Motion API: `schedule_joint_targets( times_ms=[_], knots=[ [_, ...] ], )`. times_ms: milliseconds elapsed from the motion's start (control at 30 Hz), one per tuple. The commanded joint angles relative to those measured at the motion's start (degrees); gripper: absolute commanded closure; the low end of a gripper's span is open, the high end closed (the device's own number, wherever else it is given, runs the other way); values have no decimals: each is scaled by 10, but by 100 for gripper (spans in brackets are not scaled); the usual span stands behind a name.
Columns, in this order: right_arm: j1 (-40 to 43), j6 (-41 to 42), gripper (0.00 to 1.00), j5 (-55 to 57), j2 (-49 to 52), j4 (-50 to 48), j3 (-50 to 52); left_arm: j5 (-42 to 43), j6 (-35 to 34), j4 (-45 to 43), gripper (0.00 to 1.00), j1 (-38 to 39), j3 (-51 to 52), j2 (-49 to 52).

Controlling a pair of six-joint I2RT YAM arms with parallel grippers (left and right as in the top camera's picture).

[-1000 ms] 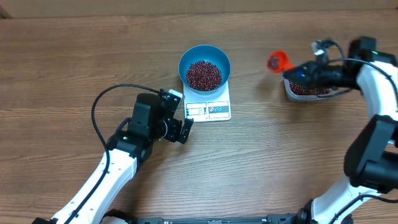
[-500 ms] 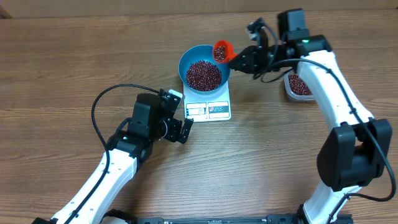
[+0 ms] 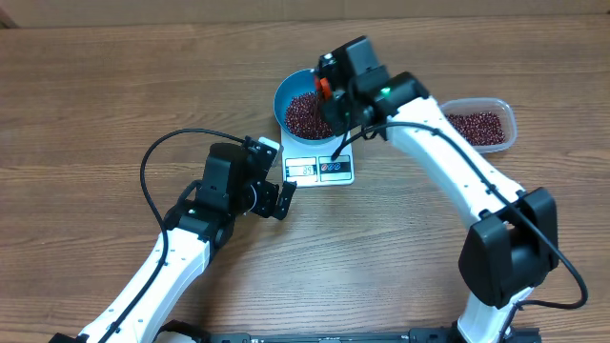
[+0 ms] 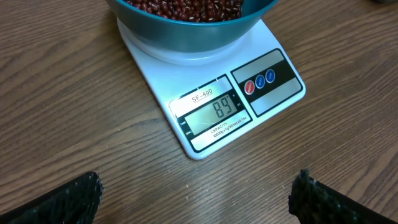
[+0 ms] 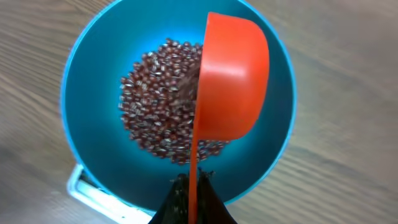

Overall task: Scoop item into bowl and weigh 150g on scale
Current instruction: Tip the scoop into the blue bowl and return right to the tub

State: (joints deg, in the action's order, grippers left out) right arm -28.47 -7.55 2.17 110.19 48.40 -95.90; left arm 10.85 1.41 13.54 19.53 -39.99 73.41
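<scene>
Over the bowl (image 5: 87, 81) our right gripper (image 5: 193, 194) pinches the scoop (image 5: 231, 81), rolled sideways, cup forward; left gripper (image 3: 277, 196) gapes empty

So the right gripper (image 5: 193, 198) has swung in from the tub (image 3: 479, 125), way off to the right of the bowl (image 3: 282, 95), and now it's right over the bowl. The orange scoop (image 5: 231, 87) it's clamped on went from level to tipped on edge above the beans (image 5: 155, 112).
</scene>
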Motion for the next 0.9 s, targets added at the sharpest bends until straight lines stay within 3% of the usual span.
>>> schedule_joint_targets(
  times_ms=[0, 233, 400, 667, 867],
  knots=[
    [-27, -56, 96, 133, -21, -7, -17, -3, -6, -1, 0, 1, 2, 4],
    [-73, -99, 96, 239, -21, -21, -17, -3, -6, -1, 0, 1, 2, 4],
    [-82, -106, 96, 243, -21, -23, -17, -3, -6, -1, 0, 1, 2, 4],
    [-41, -48, 96, 115, -61, -16, -17, -3, -6, -1, 0, 1, 2, 4],
    [94, -12, 96, -24, -154, 35, -17, -3, -6, -1, 0, 1, 2, 4]
  ],
)
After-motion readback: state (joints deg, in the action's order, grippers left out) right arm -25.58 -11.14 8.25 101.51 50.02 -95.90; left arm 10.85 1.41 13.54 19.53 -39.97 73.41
